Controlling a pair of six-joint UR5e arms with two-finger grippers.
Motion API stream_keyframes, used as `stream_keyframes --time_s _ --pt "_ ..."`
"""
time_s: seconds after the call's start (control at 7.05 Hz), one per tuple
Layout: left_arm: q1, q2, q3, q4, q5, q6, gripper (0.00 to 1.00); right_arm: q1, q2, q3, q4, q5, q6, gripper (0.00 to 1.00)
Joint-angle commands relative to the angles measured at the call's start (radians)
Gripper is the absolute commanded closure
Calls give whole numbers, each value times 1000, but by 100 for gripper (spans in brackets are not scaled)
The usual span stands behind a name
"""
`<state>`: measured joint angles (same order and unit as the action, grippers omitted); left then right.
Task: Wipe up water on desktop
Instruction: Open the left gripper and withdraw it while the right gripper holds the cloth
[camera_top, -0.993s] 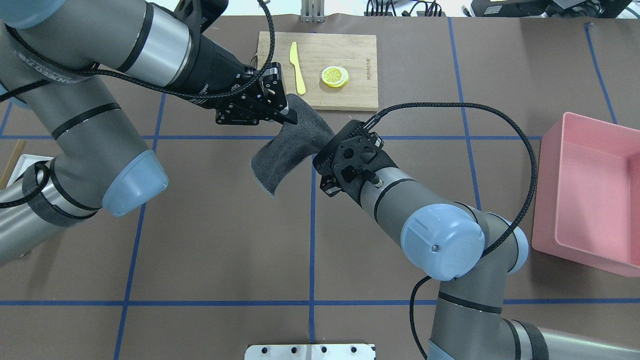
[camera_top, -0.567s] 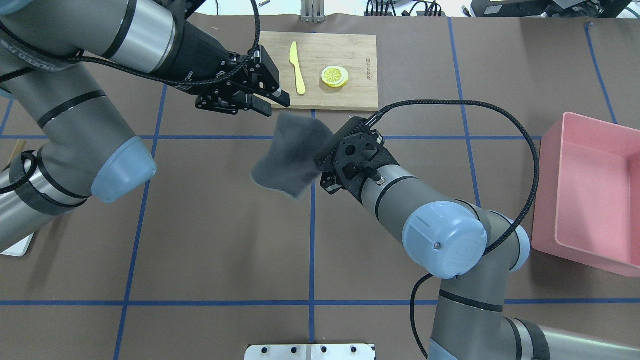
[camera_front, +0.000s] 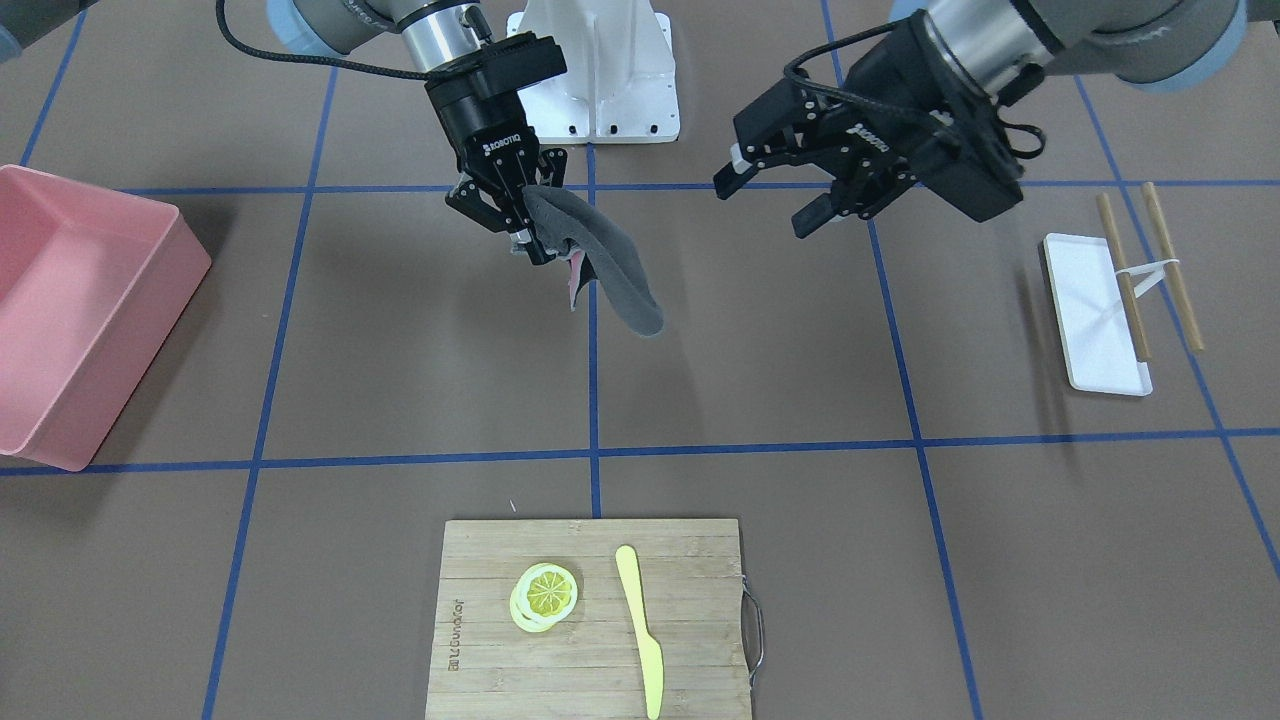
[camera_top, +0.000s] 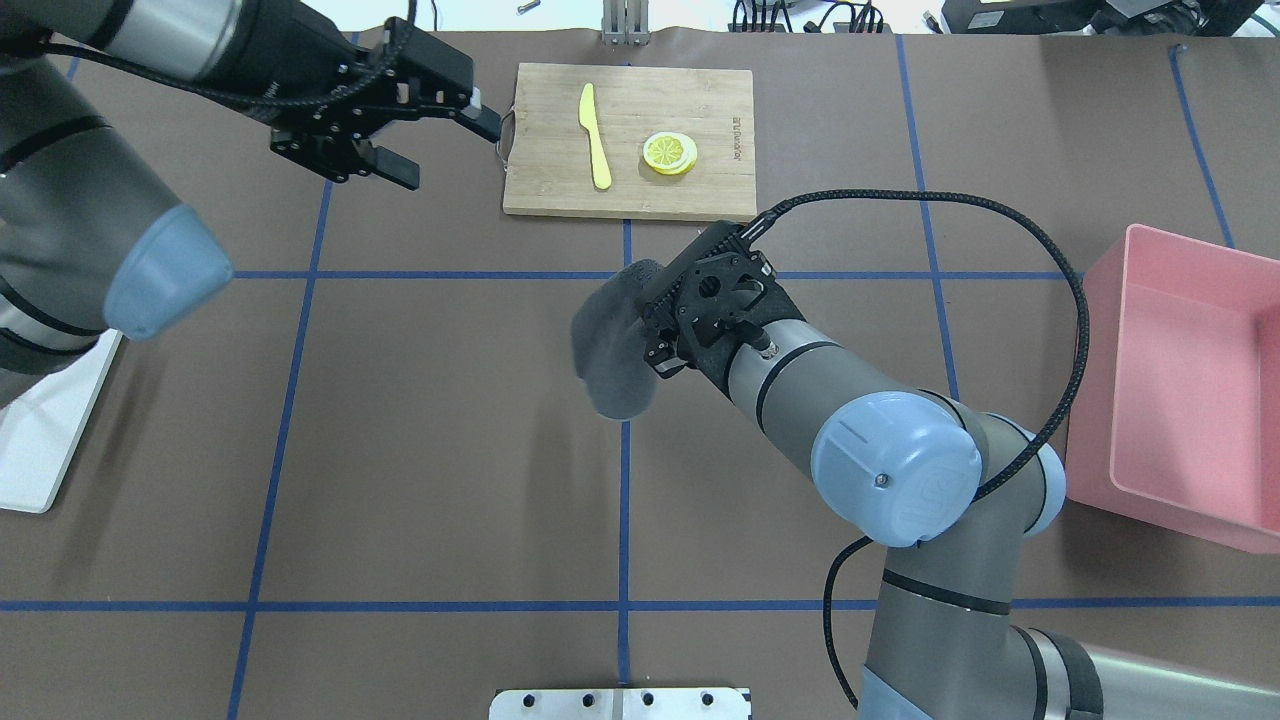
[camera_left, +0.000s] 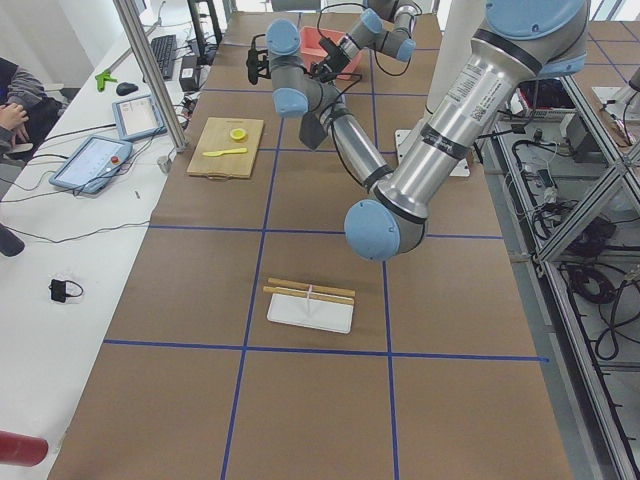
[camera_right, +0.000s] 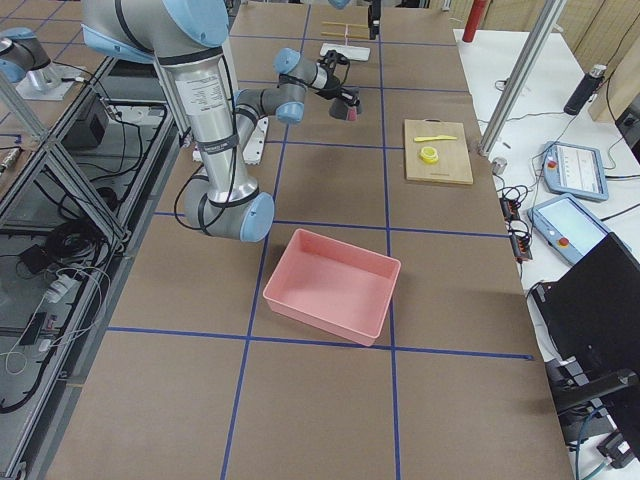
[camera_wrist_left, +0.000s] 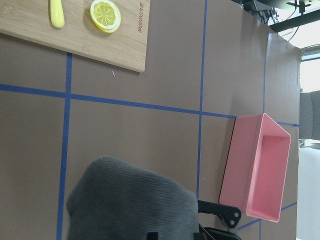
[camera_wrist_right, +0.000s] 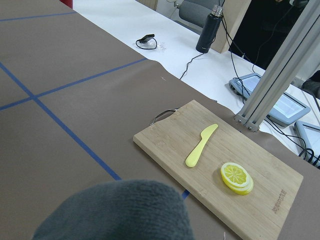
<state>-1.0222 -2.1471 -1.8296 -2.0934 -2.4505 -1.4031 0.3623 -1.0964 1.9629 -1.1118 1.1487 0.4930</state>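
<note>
Right gripper (camera_front: 520, 232), lettered ROBOTIQ in white, is clamped on one end of a grey cloth (camera_front: 610, 275) that droops over the desktop (camera_front: 400, 350), the brown top spread under everything and ruled by blue tape (camera_front: 593, 400), near a tape crossing. Left gripper (camera_front: 765, 200), with the same lettering, hangs with fingers apart, holding nothing. Toward the operators' edge lies a bamboo cutting board (camera_front: 690, 600) bearing a lemon slice (camera_front: 545, 592), a yellow knife (camera_front: 640, 625) and a burnt-in mark too small to read
</note>
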Motion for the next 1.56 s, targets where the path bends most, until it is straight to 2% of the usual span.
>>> stream_keyframes --time_s 0.0,0.14,0.43,0.57,0.71,0.85,0.99,1.28,1.42 --pt "-103 26 38 1 -5 165 2 41 -3 1 -28 35 68 100" --pt "-158 61 36 1 20 303 2 53 -5 1 -40 49 68 100" --pt "-171 99 39 4 201 567 2 57 -3 1 -42 49 71 100" --pt "-229 122 45 80 215 720 2 63 -6 -1 -46 52 91 100" --pt "-298 160 43 208 219 966 2 79 -5 1 -102 68 137 100" --pt "-330 230 47 234 269 1142 2 93 -7 1 -111 98 165 100" --pt "-349 278 59 258 292 1227 2 110 -10 -1 -117 135 227 100" --pt "-387 302 49 568 286 1290 2 197 -10 16 -246 352 390 100" --pt "-427 361 61 628 285 1479 2 223 -4 19 -332 386 395 100"
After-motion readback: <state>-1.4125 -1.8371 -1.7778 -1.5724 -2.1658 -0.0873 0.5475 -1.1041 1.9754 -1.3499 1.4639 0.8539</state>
